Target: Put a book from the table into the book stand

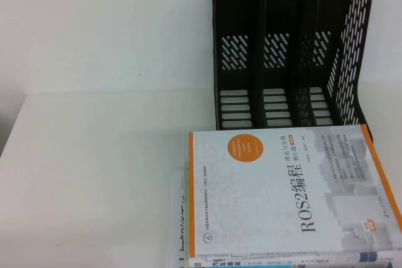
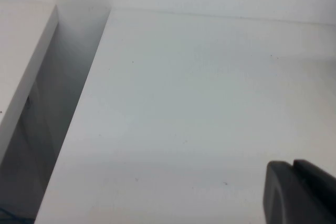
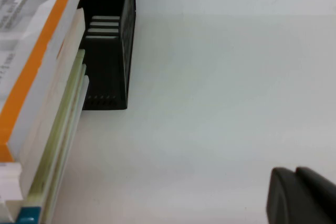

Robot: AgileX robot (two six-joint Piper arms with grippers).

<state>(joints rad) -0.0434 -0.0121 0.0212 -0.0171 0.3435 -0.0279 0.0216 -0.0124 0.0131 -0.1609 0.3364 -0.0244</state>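
A black perforated book stand (image 1: 289, 48) with three slots stands at the back right of the white table. In front of it lies a stack of books; the top book (image 1: 289, 192) is white with an orange edge and reads "ROS2". Neither gripper shows in the high view. In the right wrist view, my right gripper (image 3: 300, 195) is shut and empty over bare table, off to the side of the book stack (image 3: 37, 77) and the stand's end (image 3: 107, 51). In the left wrist view, my left gripper (image 2: 298, 192) is shut and empty over bare table.
Under the top book, other books stick out at the left (image 1: 179, 218) and along the front edge (image 1: 282, 262). The left wrist view shows the table's edge and a dark gap (image 2: 52, 108) beside a white surface.
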